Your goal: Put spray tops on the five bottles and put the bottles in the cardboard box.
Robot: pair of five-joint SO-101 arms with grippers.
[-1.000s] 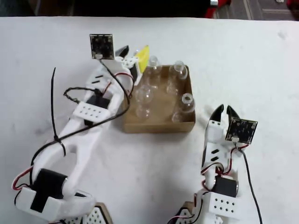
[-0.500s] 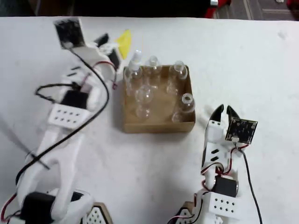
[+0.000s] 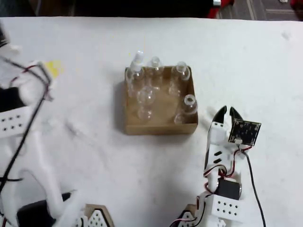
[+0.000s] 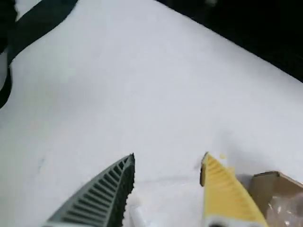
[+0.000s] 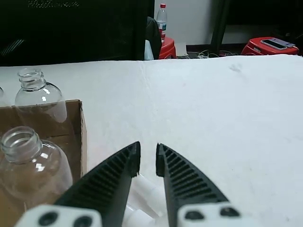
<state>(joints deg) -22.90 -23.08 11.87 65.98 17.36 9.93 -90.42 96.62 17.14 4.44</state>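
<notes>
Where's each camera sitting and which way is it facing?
High view: fixed above the table, looking down on the cardboard box of bottles; both arms show.
Left wrist view: on the left arm, looking past the left gripper over the table.
Right wrist view: on the right arm, looking past the right gripper toward the room.
Shared: all show the box.

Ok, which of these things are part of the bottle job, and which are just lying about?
Job: box; bottle with spray top; four bare bottles; left gripper; right gripper.
Lying about: red stool behind the table; drink bottle on it.
</notes>
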